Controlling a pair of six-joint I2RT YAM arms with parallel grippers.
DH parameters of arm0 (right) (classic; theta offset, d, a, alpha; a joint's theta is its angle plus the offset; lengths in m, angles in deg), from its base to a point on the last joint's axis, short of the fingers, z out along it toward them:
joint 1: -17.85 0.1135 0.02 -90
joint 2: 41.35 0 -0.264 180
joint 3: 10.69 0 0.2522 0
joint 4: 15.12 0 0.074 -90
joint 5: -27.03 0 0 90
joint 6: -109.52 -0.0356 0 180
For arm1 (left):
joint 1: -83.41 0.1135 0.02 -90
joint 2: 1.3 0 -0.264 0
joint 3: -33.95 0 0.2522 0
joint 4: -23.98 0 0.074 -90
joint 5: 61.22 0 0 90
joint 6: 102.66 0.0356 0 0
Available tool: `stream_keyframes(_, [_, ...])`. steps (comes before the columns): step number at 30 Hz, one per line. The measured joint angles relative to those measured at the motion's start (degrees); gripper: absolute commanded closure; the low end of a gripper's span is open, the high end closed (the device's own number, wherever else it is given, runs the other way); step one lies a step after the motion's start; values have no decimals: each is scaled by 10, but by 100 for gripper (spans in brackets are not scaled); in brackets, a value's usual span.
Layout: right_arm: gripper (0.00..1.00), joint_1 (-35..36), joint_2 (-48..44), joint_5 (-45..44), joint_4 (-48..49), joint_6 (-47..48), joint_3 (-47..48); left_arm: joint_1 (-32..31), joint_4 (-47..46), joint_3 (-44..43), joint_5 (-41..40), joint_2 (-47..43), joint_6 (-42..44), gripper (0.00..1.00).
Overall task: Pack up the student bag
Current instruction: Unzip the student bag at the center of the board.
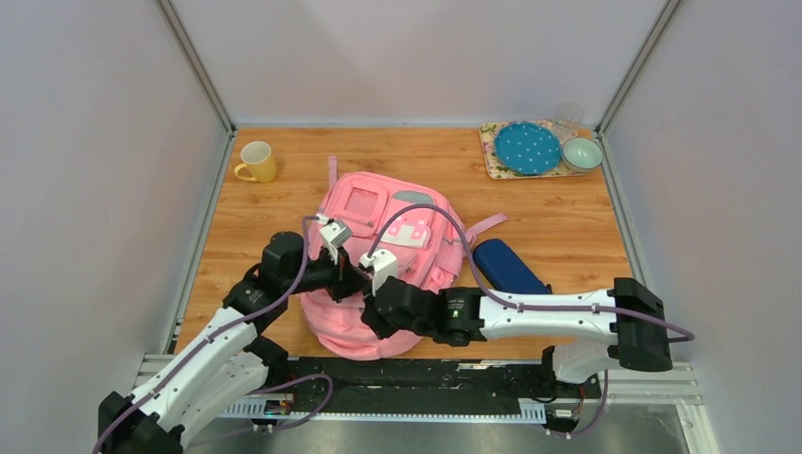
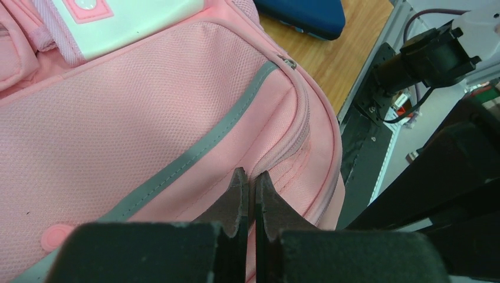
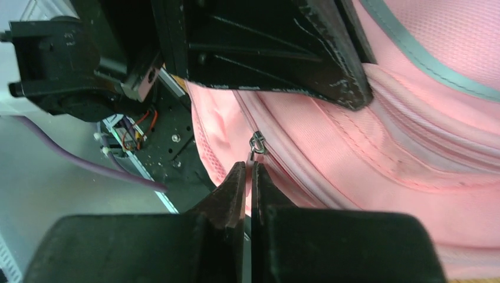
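The pink student bag (image 1: 397, 236) lies flat in the middle of the table, its grey reflective strip (image 2: 194, 154) running across the front panel. My left gripper (image 2: 249, 177) is shut on a fold of the bag's fabric beside the zip seam, near the bag's near end (image 1: 352, 277). My right gripper (image 3: 250, 166) is shut on the thin pull tab hanging from the metal zip slider (image 3: 257, 141), close beside the left gripper (image 1: 369, 295). The left gripper's black body (image 3: 265, 53) fills the top of the right wrist view.
A navy-blue oval pouch (image 1: 506, 267) lies right of the bag. A yellow mug (image 1: 257, 162) stands at the back left. A tray (image 1: 492, 151) at the back right holds a blue dotted plate (image 1: 527, 148), a bowl (image 1: 582, 154) and a glass (image 1: 567, 117).
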Motion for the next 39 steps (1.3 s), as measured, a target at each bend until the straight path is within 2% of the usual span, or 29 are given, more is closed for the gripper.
stream_keyframes(2, [98, 1, 13, -5, 8, -8, 10, 0, -3, 0, -8, -7, -10, 100])
stream_keyframes(5, [75, 1, 22, -5, 24, -17, 13, 0, -4, 0, -20, -20, -17, 100])
stream_keyframes(6, [71, 1, 20, -6, 30, -21, 11, 0, -4, 0, -25, -24, -19, 100])
stream_keyframes(7, [61, 4, 16, -4, 43, -25, 6, 0, -5, 0, -30, -28, -19, 100])
stream_keyframes(10, [51, 17, -23, -8, 68, -46, -30, -1, -6, 2, -49, -42, -20, 100])
stream_keyframes(16, [46, 19, -157, -57, 71, -108, -119, -1, -9, 15, -71, -64, -28, 100])
stream_keyframes(21, [43, -4, -216, -90, 78, -168, -167, -1, -12, 18, -78, -66, -32, 100])
stream_keyframes(34, [41, -113, -229, -76, 153, -275, -223, -1, -21, 30, -75, -69, -41, 100])
stream_keyframes(39, [41, -141, -194, -46, 177, -306, -223, 0, -30, 33, -77, -70, -45, 100])
